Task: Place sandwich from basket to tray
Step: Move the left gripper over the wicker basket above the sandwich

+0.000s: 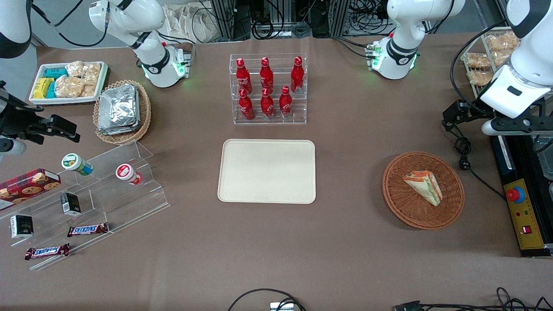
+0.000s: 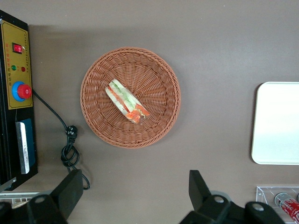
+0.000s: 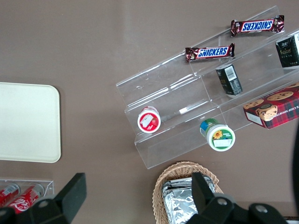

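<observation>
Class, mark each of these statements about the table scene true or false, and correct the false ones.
1. The sandwich lies in the basket. True.
2. The tray holds a bottle. False: nothing is on it.
3. The gripper is open and holds nothing. True.
4. The gripper grips the basket's rim. False: it hangs above the table, apart from the basket.
5. Six red bottles stand in a clear rack. True.

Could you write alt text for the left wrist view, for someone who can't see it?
A wrapped sandwich lies in a round wicker basket on a brown table, seen from above by the open gripper. A cream tray lies empty beside it.
</observation>
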Controlling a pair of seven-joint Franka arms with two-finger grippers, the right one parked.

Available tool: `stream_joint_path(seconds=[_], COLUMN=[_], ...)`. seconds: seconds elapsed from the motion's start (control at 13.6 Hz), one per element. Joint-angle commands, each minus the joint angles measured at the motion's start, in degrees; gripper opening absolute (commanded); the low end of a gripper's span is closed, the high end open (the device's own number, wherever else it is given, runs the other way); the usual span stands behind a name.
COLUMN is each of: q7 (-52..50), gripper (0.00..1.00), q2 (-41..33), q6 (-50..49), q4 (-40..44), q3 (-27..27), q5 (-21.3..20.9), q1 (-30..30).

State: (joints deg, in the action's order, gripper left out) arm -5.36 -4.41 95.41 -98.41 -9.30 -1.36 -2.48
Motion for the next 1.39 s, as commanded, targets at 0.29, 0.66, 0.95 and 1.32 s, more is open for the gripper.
stream_joint_path(seconds=[0.29, 0.66, 0.95, 1.32], q7=[0.18, -1.92, -9.64, -18.61], gripper=[1.00, 1.00, 0.99, 0.99], q2=[0.10, 0.10, 0.10, 2.11], q6=[-0.14, 1.26, 9.24, 29.27], q4=[0.76, -1.16, -8.71, -24.61], q3=[-0.02, 1.12, 1.39, 2.70], q5=[-0.05, 0.04, -0.22, -0.49], q1=[0.01, 0.01, 0.01, 0.01])
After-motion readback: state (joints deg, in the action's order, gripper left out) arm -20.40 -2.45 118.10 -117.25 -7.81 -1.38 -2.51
